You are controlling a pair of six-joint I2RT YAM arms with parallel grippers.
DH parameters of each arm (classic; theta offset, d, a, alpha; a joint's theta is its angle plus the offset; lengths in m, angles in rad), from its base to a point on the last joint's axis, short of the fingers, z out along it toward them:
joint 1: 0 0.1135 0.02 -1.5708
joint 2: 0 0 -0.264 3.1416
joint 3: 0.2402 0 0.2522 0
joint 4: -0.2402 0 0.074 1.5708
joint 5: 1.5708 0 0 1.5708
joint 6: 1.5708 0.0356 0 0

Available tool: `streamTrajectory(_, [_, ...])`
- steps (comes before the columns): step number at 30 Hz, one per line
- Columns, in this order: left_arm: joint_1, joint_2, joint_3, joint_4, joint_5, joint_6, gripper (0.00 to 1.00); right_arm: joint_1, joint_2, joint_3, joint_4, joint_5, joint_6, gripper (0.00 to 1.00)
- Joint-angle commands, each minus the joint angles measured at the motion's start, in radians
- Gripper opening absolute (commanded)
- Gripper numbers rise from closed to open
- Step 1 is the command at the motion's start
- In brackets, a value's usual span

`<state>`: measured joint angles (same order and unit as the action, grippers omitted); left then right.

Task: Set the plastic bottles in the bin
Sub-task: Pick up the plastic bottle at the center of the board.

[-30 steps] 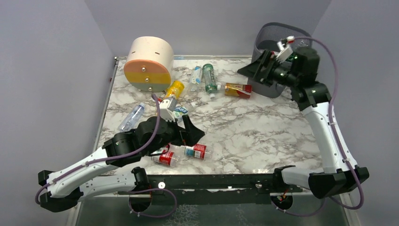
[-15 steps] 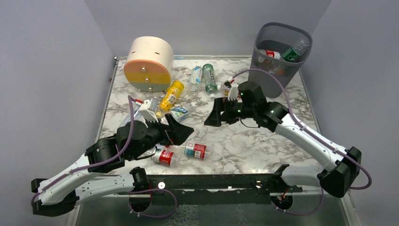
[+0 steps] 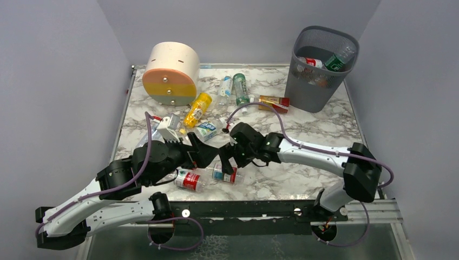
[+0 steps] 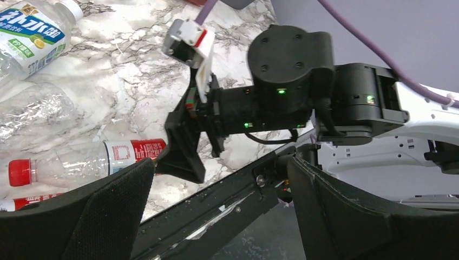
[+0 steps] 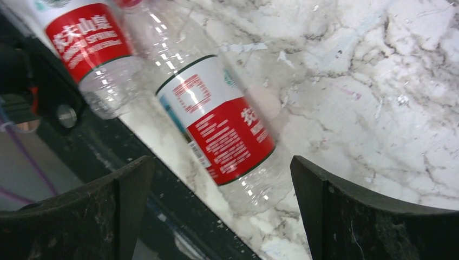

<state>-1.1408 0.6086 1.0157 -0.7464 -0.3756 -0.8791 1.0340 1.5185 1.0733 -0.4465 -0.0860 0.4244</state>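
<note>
Right hand (image 3: 224, 158), spread, hangs over a red-labelled bottle (image 3: 227, 174) near the table's (image 3: 303, 181) front edge; left hand (image 3: 205, 151), spread, just beside.

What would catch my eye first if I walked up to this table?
The right hand and left hand, both open, hover close together low over the marble table's front edge, the right one just above a clear red-labelled bottle lying there. More bottles lie scattered toward the back left beside a round beige-orange-yellow drawer unit. The grey mesh bin in the far right corner already holds a few.
</note>
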Motion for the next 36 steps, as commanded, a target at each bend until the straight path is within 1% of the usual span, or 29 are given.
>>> streamTrajectory(1, [0.003, -0.012, -0.002, -0.004, -0.027, 0.000, 0.99, 0.029, 0.069, 0.045, 0.052, 0.100, -0.096, 1.00])
streamTrajectory(5, [0.001, -0.016, -0.005, -0.005, -0.034, 0.003, 0.99, 0.063, 0.115, 0.049, 0.072, 0.063, -0.148, 1.00])
streamTrajectory(12, [0.001, -0.018, -0.012, -0.007, -0.045, 0.009, 0.99, 0.080, 0.134, 0.001, 0.145, -0.027, -0.172, 1.00])
streamTrajectory(20, [0.002, -0.005, -0.010, -0.005, -0.052, 0.017, 0.99, 0.090, 0.221, 0.027, 0.078, 0.069, -0.187, 1.00])
streamTrajectory(24, [0.003, -0.002, -0.012, -0.005, -0.053, 0.020, 0.99, 0.091, 0.242, 0.036, 0.064, 0.089, -0.189, 1.00])
streamTrajectory(27, [0.003, -0.001, -0.014, -0.005, -0.057, 0.021, 0.99, 0.092, 0.225, 0.037, 0.057, 0.109, -0.184, 0.92])
streamTrajectory(33, [0.002, 0.001, -0.014, -0.005, -0.059, 0.029, 0.99, 0.093, 0.165, 0.029, 0.028, 0.144, -0.172, 0.68])
streamTrajectory(36, [0.002, 0.004, -0.014, -0.005, -0.058, 0.034, 0.99, 0.093, 0.115, 0.023, 0.006, 0.161, -0.156, 0.63])
